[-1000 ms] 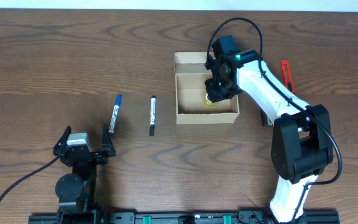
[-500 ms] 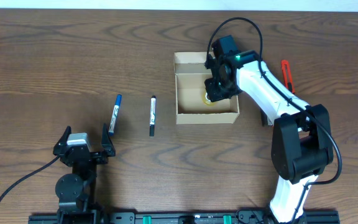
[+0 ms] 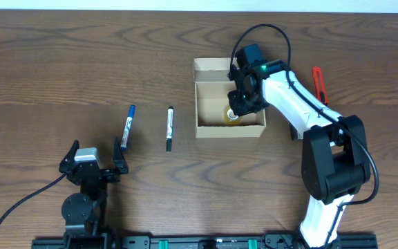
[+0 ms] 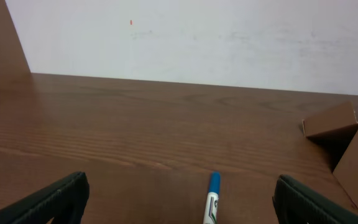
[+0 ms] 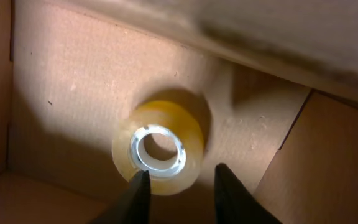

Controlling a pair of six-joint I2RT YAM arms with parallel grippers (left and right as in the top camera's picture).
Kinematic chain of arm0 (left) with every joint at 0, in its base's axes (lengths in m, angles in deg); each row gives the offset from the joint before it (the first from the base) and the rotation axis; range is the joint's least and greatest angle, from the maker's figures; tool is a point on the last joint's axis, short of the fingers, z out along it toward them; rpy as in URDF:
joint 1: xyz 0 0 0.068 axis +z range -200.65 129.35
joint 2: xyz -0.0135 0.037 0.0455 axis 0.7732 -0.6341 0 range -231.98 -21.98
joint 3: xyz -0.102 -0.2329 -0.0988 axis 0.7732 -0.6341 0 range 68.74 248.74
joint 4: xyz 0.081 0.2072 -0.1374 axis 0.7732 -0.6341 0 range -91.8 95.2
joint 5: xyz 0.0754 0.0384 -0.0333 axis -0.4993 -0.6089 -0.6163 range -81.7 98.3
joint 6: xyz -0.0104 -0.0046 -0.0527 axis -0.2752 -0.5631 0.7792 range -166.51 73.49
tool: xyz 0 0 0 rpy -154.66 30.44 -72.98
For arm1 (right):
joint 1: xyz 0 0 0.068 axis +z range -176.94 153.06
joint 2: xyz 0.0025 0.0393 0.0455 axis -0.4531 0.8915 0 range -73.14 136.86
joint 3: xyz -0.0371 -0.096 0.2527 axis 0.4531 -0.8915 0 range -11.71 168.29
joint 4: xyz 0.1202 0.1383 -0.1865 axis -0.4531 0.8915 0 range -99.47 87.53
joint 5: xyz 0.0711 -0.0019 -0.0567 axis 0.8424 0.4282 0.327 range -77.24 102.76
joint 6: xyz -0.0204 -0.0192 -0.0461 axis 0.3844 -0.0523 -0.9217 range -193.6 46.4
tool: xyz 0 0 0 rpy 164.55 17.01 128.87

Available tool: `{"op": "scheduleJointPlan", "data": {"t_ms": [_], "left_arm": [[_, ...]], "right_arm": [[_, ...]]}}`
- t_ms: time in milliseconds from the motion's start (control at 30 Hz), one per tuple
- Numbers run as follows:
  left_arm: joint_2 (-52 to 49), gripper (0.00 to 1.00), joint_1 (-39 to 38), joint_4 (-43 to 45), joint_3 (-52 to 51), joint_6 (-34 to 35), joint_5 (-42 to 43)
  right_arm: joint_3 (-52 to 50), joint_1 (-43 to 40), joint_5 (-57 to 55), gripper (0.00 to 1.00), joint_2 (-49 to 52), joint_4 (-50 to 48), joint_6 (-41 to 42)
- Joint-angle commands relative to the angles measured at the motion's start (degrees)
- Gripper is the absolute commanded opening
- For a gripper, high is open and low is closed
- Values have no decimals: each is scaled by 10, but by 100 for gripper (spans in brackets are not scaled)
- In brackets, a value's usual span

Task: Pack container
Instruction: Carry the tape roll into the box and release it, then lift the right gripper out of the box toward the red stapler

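Blue marker (image 3: 128,126) label: some print shows, too small to read.
Black marker (image 3: 169,129) label: white band, lettering illegible.
Container (image 3: 230,130): plain cardboard, nothing legible.
Tape roll (image 5: 188,134): nothing legible.

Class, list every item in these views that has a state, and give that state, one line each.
container: open, lid flap back
tape roll: lying flat inside the container, not gripped
blue marker: capped, lying outside the container
black marker: lying outside the container
red pen-like item: lying outside the container
left end effector: open, empty
right end effector: open, over the tape roll
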State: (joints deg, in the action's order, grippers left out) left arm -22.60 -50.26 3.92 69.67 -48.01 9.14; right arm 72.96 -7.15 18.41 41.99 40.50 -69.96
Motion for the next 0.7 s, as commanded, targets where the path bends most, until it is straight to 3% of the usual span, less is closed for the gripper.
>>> {"op": "scheduleJointPlan", "data": {"t_ms": [0,167,433,500,600,667], "left_arm": [[4,95,4,-31,-7,2,2],[4,95,4,-31,-7,2,2],[4,95,4,-31,-7,2,2],[4,95,4,-31,-7,2,2],[4,95,4,-31,-7,2,2],[4,95,4,-31,-7,2,2]], "right_arm": [[-3,6,2,33,4,-1,2],[-2,6,2,43,4,-3,2],[65,5,4,43,4,19,2],[95,5,4,38,4,28,2],[143,5,3,14,4,47,2],[176,5,-7,13,4,64,2]]}}
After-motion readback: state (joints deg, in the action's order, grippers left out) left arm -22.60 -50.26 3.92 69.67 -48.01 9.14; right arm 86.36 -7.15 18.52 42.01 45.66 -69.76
